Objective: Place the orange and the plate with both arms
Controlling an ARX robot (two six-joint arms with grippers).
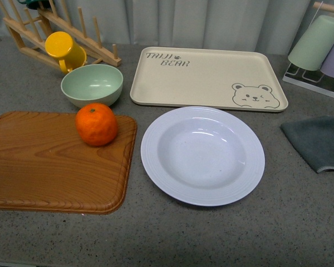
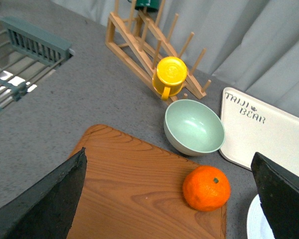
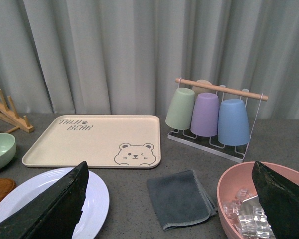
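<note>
The orange (image 1: 97, 124) sits on the far right corner of a wooden board (image 1: 44, 167); it also shows in the left wrist view (image 2: 206, 187). The pale lavender-white plate (image 1: 202, 154) lies empty on the grey counter to the right of the board; part of it shows in the right wrist view (image 3: 50, 206). Neither arm shows in the front view. My left gripper (image 2: 174, 219) is open and empty above the board, the orange between its fingers' lines. My right gripper (image 3: 172, 214) is open and empty above a grey cloth.
A mint green bowl (image 1: 92, 84), a yellow mug (image 1: 65, 51) on a wooden rack and a beige bear tray (image 1: 206, 78) stand behind. A grey cloth (image 1: 317, 142) lies right. A cup rack (image 3: 212, 117) and a pink bowl of ice (image 3: 254, 209) stand further right.
</note>
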